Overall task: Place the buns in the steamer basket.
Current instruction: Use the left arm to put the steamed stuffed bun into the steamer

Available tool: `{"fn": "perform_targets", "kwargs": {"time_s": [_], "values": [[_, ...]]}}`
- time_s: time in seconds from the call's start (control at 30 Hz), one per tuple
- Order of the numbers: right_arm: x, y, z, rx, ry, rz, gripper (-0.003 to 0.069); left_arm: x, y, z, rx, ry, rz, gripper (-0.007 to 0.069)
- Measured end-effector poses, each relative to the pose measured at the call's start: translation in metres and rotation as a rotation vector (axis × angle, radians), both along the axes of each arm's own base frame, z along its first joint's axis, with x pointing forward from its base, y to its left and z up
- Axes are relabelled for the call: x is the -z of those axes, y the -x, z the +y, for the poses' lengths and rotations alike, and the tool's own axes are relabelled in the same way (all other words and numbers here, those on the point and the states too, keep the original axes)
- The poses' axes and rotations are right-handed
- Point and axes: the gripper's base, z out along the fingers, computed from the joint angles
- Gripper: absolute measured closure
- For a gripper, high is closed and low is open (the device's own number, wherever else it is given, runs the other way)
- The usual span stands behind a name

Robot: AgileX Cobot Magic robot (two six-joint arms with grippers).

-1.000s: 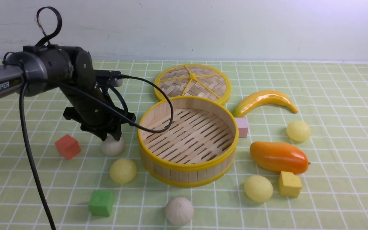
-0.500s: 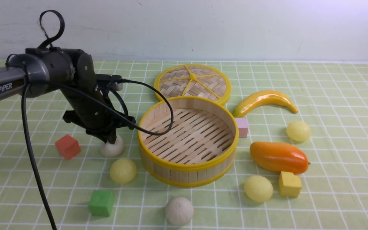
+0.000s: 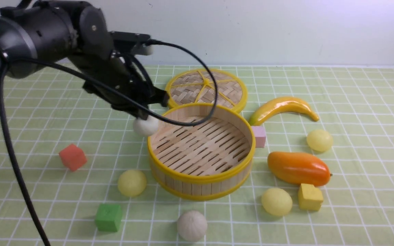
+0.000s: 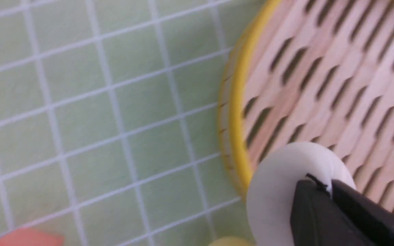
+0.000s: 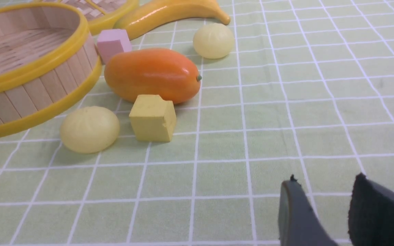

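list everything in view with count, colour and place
steamer basket: one, bamboo with yellow rims, centre
lid: one, woven with yellow rim, behind the basket
off-white buns: two, one held above the basket's left rim, one in front
yellow buns: three, pale, one front left, two right
cubes: four, red and green left, pink and yellow right
banana: one, yellow, right rear
mango: one, orange, right of the basket
left end effector: one, black, shut on an off-white bun
right end effector: one, dark, open, low at right
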Motion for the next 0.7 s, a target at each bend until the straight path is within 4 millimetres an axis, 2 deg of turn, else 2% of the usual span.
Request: {"fn": "perform_targets", "kwargs": {"time_s": [0.1, 0.27, 0.3, 0.33, 0.37, 0.43, 0.47, 0.53, 0.57, 0.6, 0.67, 0.7], "values": [[0.000, 0.000, 0.000, 0.000, 0.000, 0.000, 0.0420, 0.013, -0.011, -0.023, 0.038, 0.004, -0.020, 0.0637], [0.000, 0.000, 0.000, 0.000, 0.000, 0.000, 0.0420, 0.056, -0.042, -0.037, 0.042, -0.034, -0.001, 0.0617], [0.000, 0.000, 0.000, 0.000, 0.000, 0.000, 0.0420, 0.056, -0.042, -0.037, 0.042, -0.034, -0.001, 0.0615], [0.000, 0.000, 0.000, 0.000, 0.000, 0.000, 0.0420, 0.066, -0.049, -0.039, 0.041, -0.043, 0.009, 0.0584], [0.000, 0.000, 0.000, 0.000, 0.000, 0.000, 0.0420, 0.068, -0.050, -0.039, 0.040, -0.045, 0.011, 0.0580], [0.000, 0.000, 0.000, 0.000, 0.000, 0.000, 0.0420, 0.072, -0.055, -0.041, 0.039, -0.048, 0.020, 0.0515], [0.000, 0.000, 0.000, 0.000, 0.000, 0.000, 0.0420, 0.072, -0.056, -0.042, 0.039, -0.048, 0.021, 0.0482], [0.000, 0.000, 0.000, 0.000, 0.000, 0.000, 0.0420, 0.064, -0.056, -0.042, 0.030, -0.045, 0.032, 0.0340], [0.000, 0.000, 0.000, 0.000, 0.000, 0.000, 0.0420, 0.063, -0.055, -0.042, 0.026, -0.045, 0.039, 0.0323], [0.000, 0.000, 0.000, 0.000, 0.000, 0.000, 0.0420, 0.055, -0.053, -0.041, 0.012, -0.039, 0.051, 0.0268], [0.000, 0.000, 0.000, 0.000, 0.000, 0.000, 0.0420, 0.048, -0.051, -0.040, 0.004, -0.037, 0.058, 0.0251], [0.000, 0.000, 0.000, 0.000, 0.000, 0.000, 0.0420, 0.033, -0.046, -0.038, -0.007, -0.032, 0.062, 0.0253]]}}
